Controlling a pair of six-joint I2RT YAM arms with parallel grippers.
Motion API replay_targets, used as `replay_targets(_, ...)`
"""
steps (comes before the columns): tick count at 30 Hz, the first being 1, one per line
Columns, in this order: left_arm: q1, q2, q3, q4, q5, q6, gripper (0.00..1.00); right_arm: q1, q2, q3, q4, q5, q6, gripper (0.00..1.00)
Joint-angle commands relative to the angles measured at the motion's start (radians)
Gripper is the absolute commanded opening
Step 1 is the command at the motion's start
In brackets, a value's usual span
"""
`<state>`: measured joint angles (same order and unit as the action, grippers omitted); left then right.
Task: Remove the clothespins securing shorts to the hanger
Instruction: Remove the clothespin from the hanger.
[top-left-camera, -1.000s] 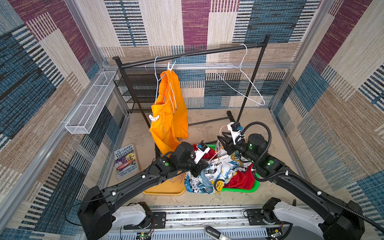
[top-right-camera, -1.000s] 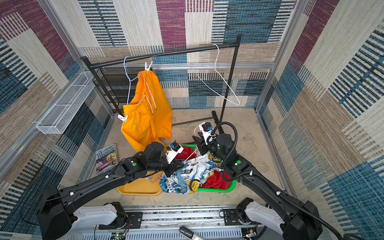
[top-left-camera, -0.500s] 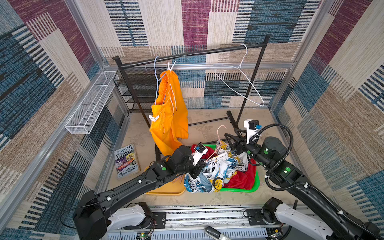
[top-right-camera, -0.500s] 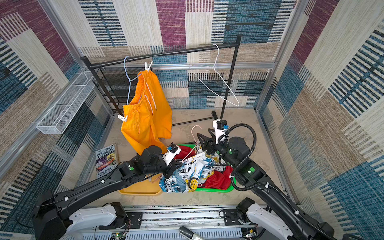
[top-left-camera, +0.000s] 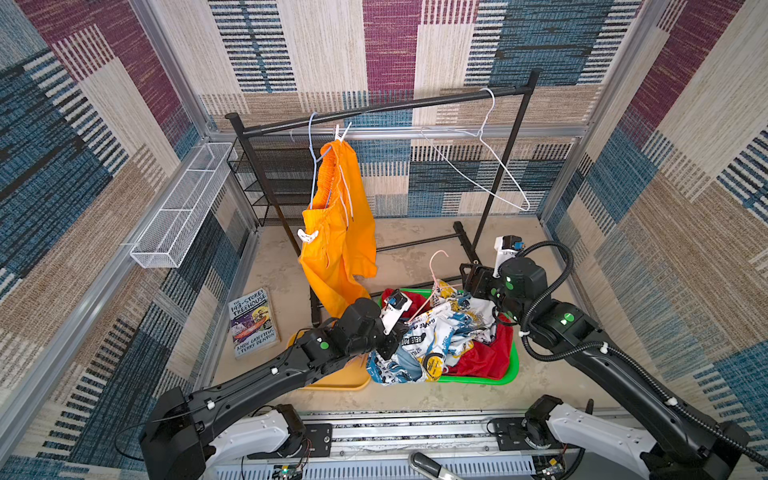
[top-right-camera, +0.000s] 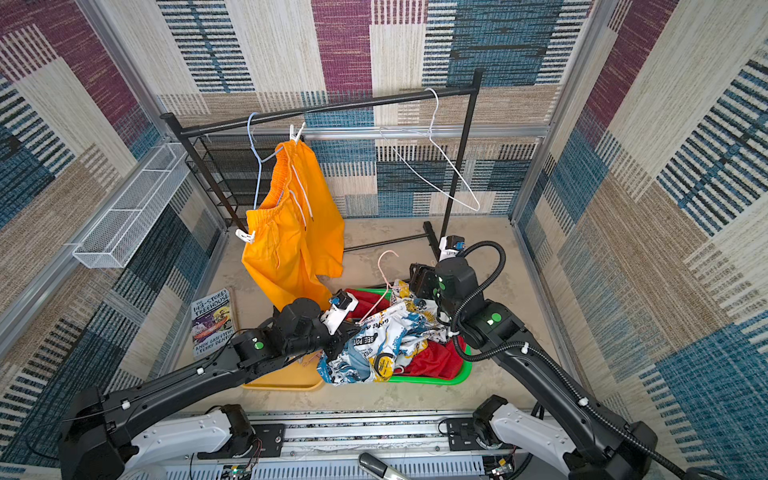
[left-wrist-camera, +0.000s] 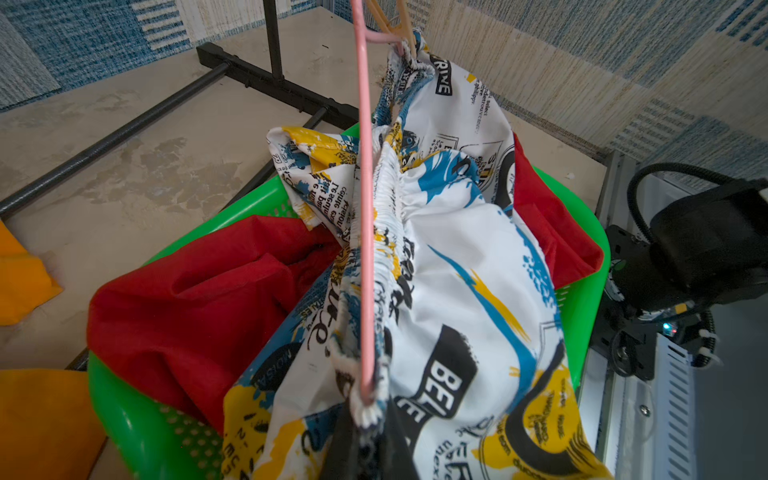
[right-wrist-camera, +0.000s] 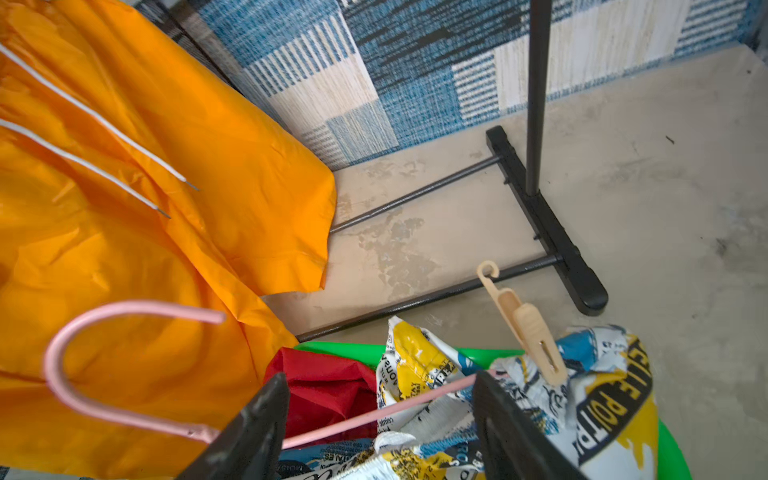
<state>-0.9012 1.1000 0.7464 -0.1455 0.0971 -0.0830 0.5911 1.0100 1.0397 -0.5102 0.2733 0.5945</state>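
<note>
White shorts with blue-and-yellow print (top-left-camera: 440, 332) (top-right-camera: 386, 332) lie heaped in a green basket (top-left-camera: 498, 380), still on a pink hanger (top-left-camera: 434, 266) (left-wrist-camera: 365, 208). My left gripper (left-wrist-camera: 368, 419) (top-left-camera: 390, 332) is shut on their waistband at the hanger's end. A tan clothespin (right-wrist-camera: 528, 328) (left-wrist-camera: 390, 20) pins the far end of the waistband. My right gripper (right-wrist-camera: 380, 378) (top-left-camera: 471, 278) is open just short of that clothespin, with the hanger's arm crossing between its fingers. Orange shorts (top-left-camera: 336, 232) (right-wrist-camera: 124, 208) hang on a blue hanger, held by two white clothespins (top-left-camera: 307, 236) (top-left-camera: 341, 132). Red shorts (left-wrist-camera: 208, 291) lie under the printed pair.
A black clothes rack (top-left-camera: 374, 110) spans the back, its foot (right-wrist-camera: 548, 216) close to my right gripper. A bare white hanger (top-left-camera: 498, 166) hangs on it. A yellow tray (top-left-camera: 340, 374) and a book (top-left-camera: 253, 322) lie at the left, with a white wire basket (top-left-camera: 178, 208) on the wall.
My right gripper's jaws have opened wider and its wrist has shifted to the right. The left gripper keeps its hold on the printed shorts.
</note>
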Motion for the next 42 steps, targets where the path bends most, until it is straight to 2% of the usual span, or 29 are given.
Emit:
replay_targets(1,-0.015,-0.011,-0.01,0.06,-0.065,0.028,0.0,-0.016,0.039,0.069,-0.104,0.047,0.094,0.72)
replay_targets(5,-0.053,-0.011,-0.016,0.07,-0.112,0.047,0.0,-0.056,0.114,0.176,-0.219,0.049,0.149,0.73)
replay_targets(8,-0.083,-0.009,-0.026,0.093,-0.154,0.061,0.0,-0.082,0.174,0.239,-0.307,0.058,0.186,0.79)
replay_targets(19,-0.185,0.007,-0.021,0.104,-0.337,0.141,0.0,-0.134,0.341,0.407,-0.538,0.05,0.24,0.8)
replay_targets(25,-0.206,0.024,-0.017,0.107,-0.363,0.155,0.0,-0.14,0.377,0.397,-0.615,0.068,0.284,0.77)
replay_targets(31,-0.226,0.043,-0.008,0.111,-0.381,0.168,0.0,-0.142,0.395,0.381,-0.631,0.093,0.312,0.72)
replay_targets(42,-0.255,0.025,-0.019,0.116,-0.409,0.174,0.0,-0.179,0.424,0.354,-0.634,0.121,0.349,0.68)
